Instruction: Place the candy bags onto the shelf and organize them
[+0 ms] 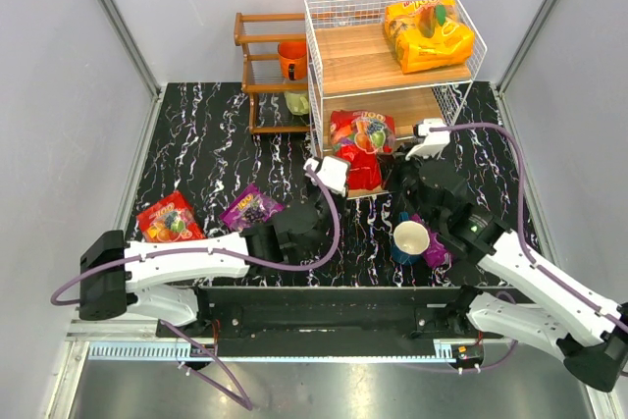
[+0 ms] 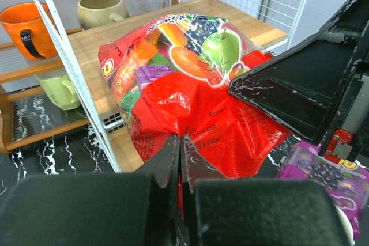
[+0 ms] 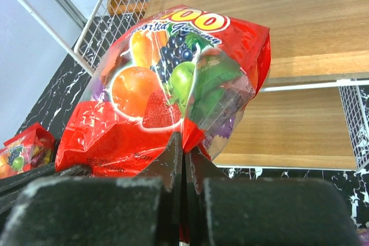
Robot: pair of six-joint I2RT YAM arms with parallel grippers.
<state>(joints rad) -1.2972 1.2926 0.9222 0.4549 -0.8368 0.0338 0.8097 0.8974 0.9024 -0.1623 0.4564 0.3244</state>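
This is a robotics lab test cell: plain grey panel walls [image 1: 49,95] on aluminium posts [image 1: 118,17] box in a black marbled bench [image 1: 206,144], with the left arm [image 1: 186,260] and right arm [image 1: 545,277] bolted to a rail [image 1: 334,313] at its near edge.

I see the orange-yellow bag [image 1: 432,34] on the shelf's [image 1: 353,58] top board, right side. A red bag [image 1: 361,142] sits crumpled at a lower board's front edge. The second red bag [image 1: 169,220] and a purple bag [image 1: 251,208] lie toward the surface's [image 1: 206,134] front-left corner.

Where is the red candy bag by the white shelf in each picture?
Top external: red candy bag in the middle, at the front of the shelf.
Left wrist: bag fills the centre.
Right wrist: bag centre-left, above the right claw.
Shared landmark: the shelf's wooden boards behind it.
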